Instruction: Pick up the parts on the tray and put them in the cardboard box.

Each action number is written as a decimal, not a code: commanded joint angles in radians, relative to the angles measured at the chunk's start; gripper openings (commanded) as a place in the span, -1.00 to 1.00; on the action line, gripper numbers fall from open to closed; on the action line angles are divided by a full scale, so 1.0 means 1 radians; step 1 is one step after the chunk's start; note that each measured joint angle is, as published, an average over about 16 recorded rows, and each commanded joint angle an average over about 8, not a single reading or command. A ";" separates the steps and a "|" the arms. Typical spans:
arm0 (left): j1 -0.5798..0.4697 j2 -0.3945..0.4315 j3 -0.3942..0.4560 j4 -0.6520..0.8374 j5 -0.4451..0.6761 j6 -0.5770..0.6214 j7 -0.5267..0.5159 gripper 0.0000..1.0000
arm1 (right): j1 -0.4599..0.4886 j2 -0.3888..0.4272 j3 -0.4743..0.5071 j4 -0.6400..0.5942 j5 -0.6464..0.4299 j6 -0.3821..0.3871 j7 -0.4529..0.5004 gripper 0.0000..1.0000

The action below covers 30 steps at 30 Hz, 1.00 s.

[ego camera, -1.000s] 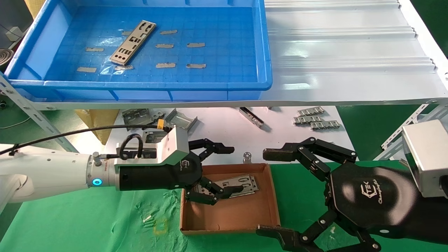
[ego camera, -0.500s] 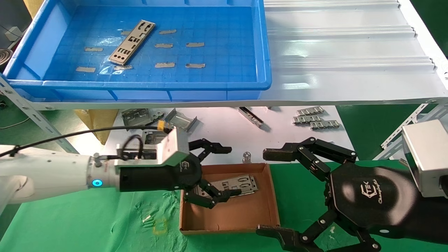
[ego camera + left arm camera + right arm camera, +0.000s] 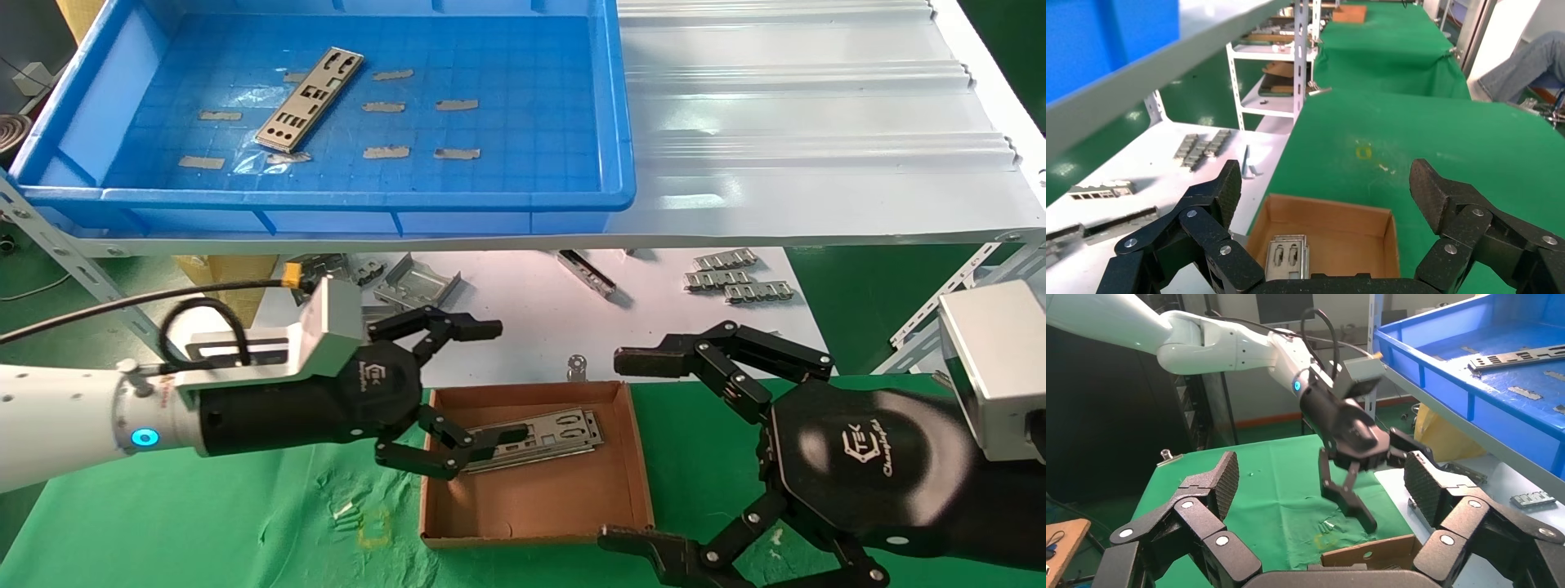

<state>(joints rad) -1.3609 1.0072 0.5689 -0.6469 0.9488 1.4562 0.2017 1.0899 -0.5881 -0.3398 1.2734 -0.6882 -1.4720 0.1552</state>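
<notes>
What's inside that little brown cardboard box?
Silver plates lie stacked in the cardboard box. The open left pincer covers their near end, so the count is unclear.

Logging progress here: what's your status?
Left hand open, above the cardboard box. Right hand open beside it. Plates boxed; one plate on the tray. Nothing blocking.

The head view looks forward and down from above, taking in the tray on its shelf and the cardboard box on the green desk below. The left wrist view looks out close over its own gripper across the cardboard box. The right wrist view faces the other way, showing the left gripper farther off, the tray, and a corner of the cardboard box.
</notes>
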 commanded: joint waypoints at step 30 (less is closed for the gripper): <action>0.209 -0.289 -0.211 -0.465 -0.159 0.029 -0.284 1.00 | 0.000 0.000 -0.001 0.000 0.000 0.000 0.000 1.00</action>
<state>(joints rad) -1.1521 0.7185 0.3580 -1.1116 0.7897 1.4850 -0.0822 1.0900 -0.5878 -0.3404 1.2734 -0.6878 -1.4718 0.1549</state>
